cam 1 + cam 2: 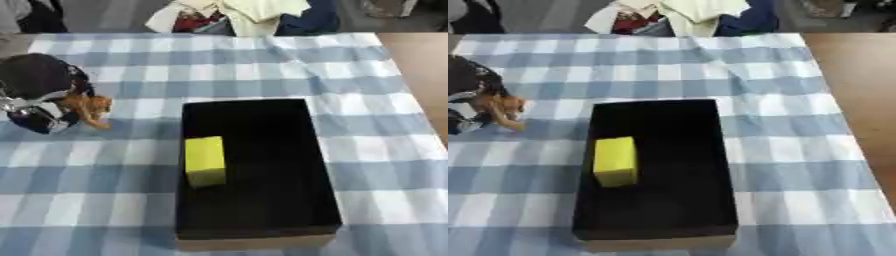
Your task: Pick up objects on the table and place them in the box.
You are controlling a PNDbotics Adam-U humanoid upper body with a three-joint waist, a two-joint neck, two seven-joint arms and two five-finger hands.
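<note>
So the orange thing (87,107) is what's being dealt with here. It's small, lumpy and a bit furry-looking, maybe a toy animal, though exactly what can't be made out. It's held off to the left of the box, over the checked cloth, tucked against the left hand (39,92). The hand's dark fingers look curled round it, so it's being grasped rather than just nudged. It's probably gripped from the side like that so it can be carried across and dropped in from above.

The box (254,235) is a long rectangle with a matte black inside and tan, cardboard-looking walls, set lengthwise in front of the robot so either arm could reach it. A yellow block (205,161) is already lying inside near the left wall, with crisp edges and a foam or sponge look, so one item can be counted as done.

Underneath, the blue and white checked tablecloth (367,115) is spread soft and slightly rumpled, with bare wooden table (859,85) left showing on the right. A pile of clothes (245,15) is heaped past the far edge.

The right hand isn't seen anywhere.
</note>
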